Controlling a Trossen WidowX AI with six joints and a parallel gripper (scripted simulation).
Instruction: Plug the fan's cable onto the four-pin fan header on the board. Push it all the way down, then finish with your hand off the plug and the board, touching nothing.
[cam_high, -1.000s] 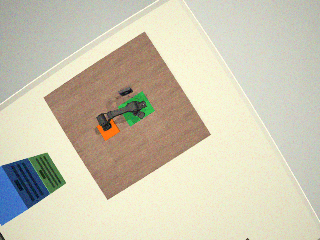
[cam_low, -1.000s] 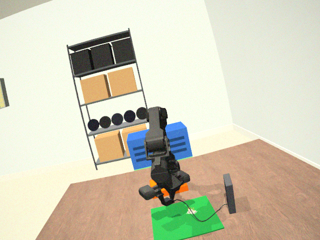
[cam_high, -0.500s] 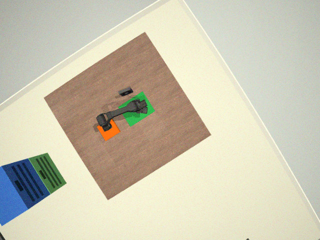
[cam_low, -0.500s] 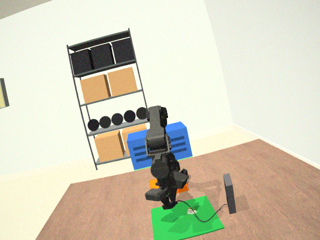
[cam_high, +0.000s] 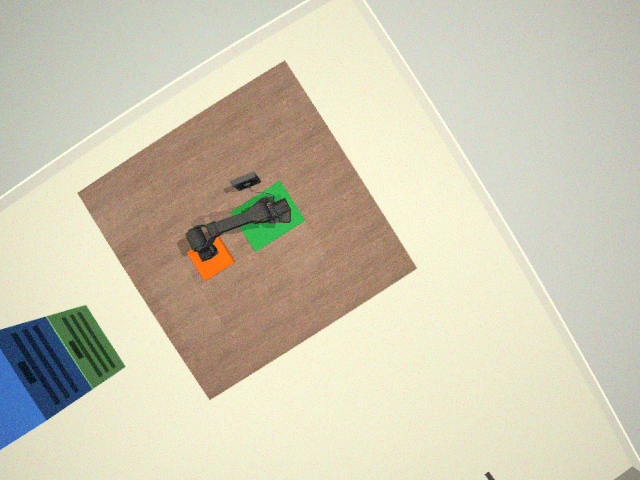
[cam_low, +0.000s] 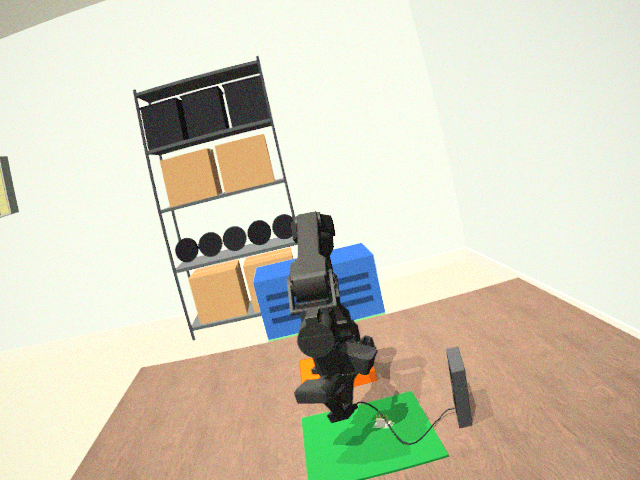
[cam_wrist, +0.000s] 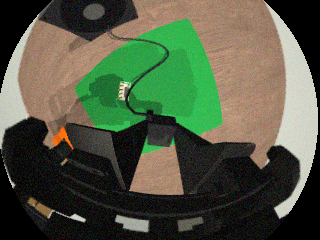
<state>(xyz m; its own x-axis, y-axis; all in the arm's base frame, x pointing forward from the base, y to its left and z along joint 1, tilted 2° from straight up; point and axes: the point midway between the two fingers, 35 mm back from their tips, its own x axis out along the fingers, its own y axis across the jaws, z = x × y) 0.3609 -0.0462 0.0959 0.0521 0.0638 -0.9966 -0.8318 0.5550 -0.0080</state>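
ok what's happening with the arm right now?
The arm's tool is shut on the dark plug at the end of the fan's cable. It holds the plug over the green board, off to one side of the small white header, so the plug is not seated yet. The fan stands upright on the wood surface beside the board.
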